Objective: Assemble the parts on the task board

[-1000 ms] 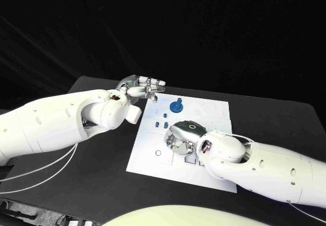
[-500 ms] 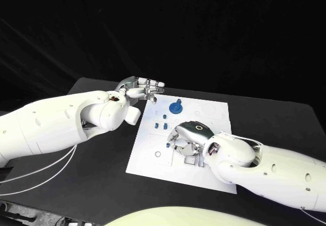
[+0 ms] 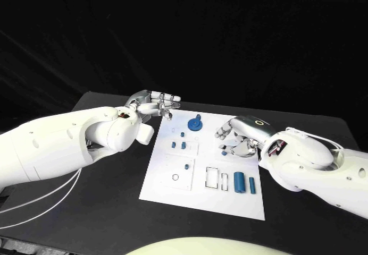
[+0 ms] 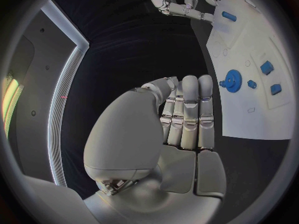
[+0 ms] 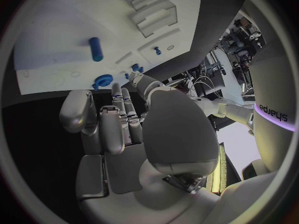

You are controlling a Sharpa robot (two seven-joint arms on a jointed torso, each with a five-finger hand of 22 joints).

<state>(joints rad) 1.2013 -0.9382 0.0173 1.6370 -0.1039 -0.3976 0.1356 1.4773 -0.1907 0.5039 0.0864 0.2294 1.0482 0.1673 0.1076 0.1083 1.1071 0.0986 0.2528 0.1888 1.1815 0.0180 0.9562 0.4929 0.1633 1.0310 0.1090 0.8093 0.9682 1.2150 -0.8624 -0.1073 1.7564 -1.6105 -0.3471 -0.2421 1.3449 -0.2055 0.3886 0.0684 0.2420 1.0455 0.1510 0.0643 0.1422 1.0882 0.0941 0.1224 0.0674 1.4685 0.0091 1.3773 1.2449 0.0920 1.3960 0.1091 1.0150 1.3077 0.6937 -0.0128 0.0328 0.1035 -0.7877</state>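
Observation:
The white task board [image 3: 201, 194] lies in the middle of the table. A blue gear [image 3: 195, 124] stands near its far edge, and two small blue parts [image 3: 178, 144] sit side by side below it. Two blue cylinders [image 3: 244, 183] lie near the board's right edge. A tiny blue part [image 3: 224, 153] lies just beside my right hand [image 3: 239, 139], which hovers over the board's right side with loosely curved fingers and holds nothing. My left hand [image 3: 153, 103] hangs past the board's far left corner, fingers straight and side by side [image 4: 187, 114], with nothing in it. The right wrist view shows one cylinder [image 5: 94, 49] and the gear [image 5: 102, 79].
Several empty rectangular slots [image 3: 217, 177] and a square recess [image 3: 180, 170] mark the board's near half. Black table [image 3: 92, 186] surrounds the board. My left forearm [image 3: 69, 143] lies over the table's left side, and my right forearm [image 3: 322, 170] over its right.
My right hand has moved from the board's middle slots toward its far right side, uncovering the two blue cylinders and the slots. My left hand has barely shifted.

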